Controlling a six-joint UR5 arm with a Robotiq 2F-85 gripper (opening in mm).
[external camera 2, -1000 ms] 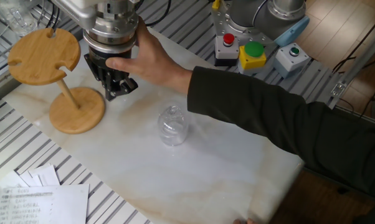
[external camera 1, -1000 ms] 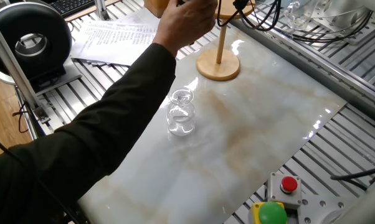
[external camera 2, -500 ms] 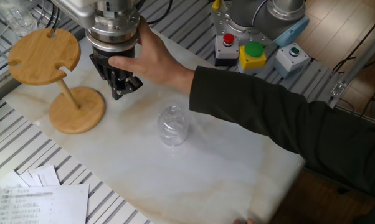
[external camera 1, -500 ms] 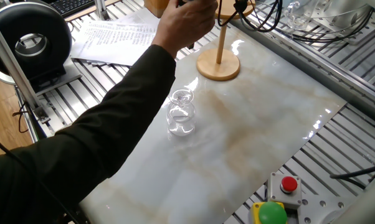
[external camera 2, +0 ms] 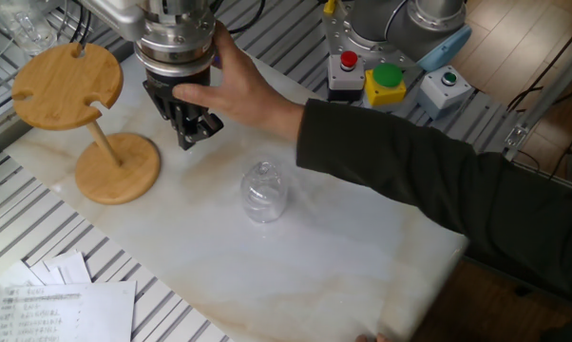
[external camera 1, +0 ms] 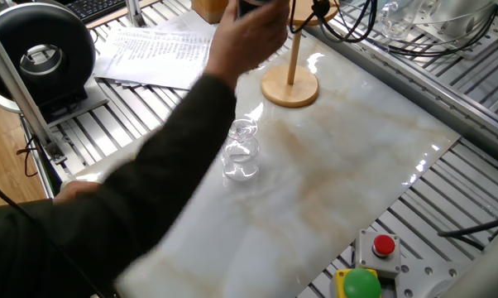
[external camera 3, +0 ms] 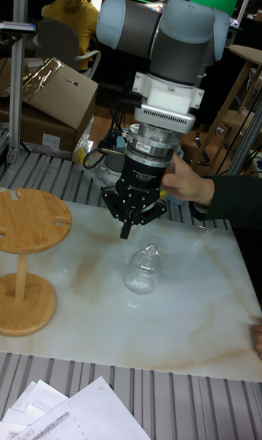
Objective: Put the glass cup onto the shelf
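Observation:
The glass cup [external camera 2: 264, 192] [external camera 1: 241, 150] [external camera 3: 142, 269] stands free on the marble table top, wide bowl down and narrow end up, with nothing touching it. The shelf [external camera 2: 66, 85] [external camera 3: 29, 220] stands upright to one side on its round base [external camera 1: 290, 88]. My gripper [external camera 2: 194, 136] [external camera 3: 126, 229] hangs well above the table between the shelf and the cup, its fingers drawn together on nothing. A person's hand [external camera 2: 240, 90] [external camera 3: 188, 180] grips my wrist. In one fixed view that arm [external camera 1: 183, 141] hides the gripper.
A box with a red button [external camera 1: 384, 246] [external camera 2: 348, 61] and a green button [external camera 1: 361, 283] [external camera 2: 389, 76] sits at the table's edge. Papers [external camera 1: 154, 50] [external camera 2: 48, 306] lie off the marble. A black round device [external camera 1: 42, 54] and a cardboard box [external camera 3: 54, 91] stand beyond.
The person's hand has pushed my gripper a little away from the shelf and toward the cup. The cup and shelf have not moved.

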